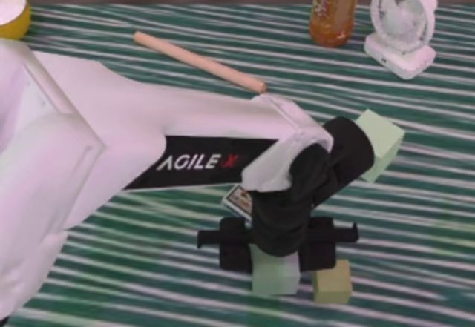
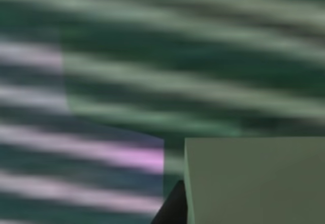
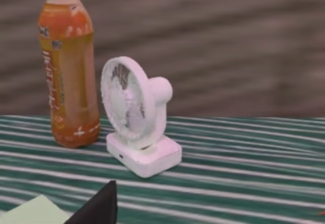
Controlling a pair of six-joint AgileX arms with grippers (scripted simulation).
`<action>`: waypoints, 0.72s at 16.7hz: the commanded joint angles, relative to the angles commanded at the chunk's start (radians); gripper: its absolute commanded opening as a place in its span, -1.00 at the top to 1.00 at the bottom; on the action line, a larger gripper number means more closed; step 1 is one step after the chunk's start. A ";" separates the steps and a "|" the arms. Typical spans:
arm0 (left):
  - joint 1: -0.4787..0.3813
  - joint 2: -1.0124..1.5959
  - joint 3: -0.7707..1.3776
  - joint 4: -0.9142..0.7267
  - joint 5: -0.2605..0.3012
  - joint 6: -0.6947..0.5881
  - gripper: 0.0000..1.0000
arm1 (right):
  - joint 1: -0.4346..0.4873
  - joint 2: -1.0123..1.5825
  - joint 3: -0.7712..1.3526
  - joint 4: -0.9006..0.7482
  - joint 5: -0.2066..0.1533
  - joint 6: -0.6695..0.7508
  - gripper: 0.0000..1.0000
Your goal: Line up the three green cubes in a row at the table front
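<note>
Medium cube (image 1: 274, 273) upright, in left claw (image 1: 276, 256)

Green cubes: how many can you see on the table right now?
3. Large cube right of middle; medium cube at the front under the left tool; small cube just right of it.

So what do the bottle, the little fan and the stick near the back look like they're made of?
Bottle: likely clear glossy plastic, since orange liquid shows through it. Fan: smooth white plastic, moulded grille and base. Stick: pale tan and matte, probably wood.
</note>
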 joint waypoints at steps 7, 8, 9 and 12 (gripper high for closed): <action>0.000 0.000 0.000 0.000 0.000 0.000 -1.00 | 0.000 0.000 0.000 0.000 0.000 0.000 -1.00; 0.000 0.000 0.000 0.000 0.000 0.000 -1.00 | 0.000 0.000 0.000 0.000 0.000 0.000 -1.00; 0.000 0.000 0.000 0.000 0.000 0.000 -1.00 | 0.000 0.000 0.000 0.000 0.000 0.000 -1.00; 0.000 0.000 0.000 0.000 0.000 0.000 -1.00 | 0.000 0.000 0.000 0.000 0.000 0.000 -1.00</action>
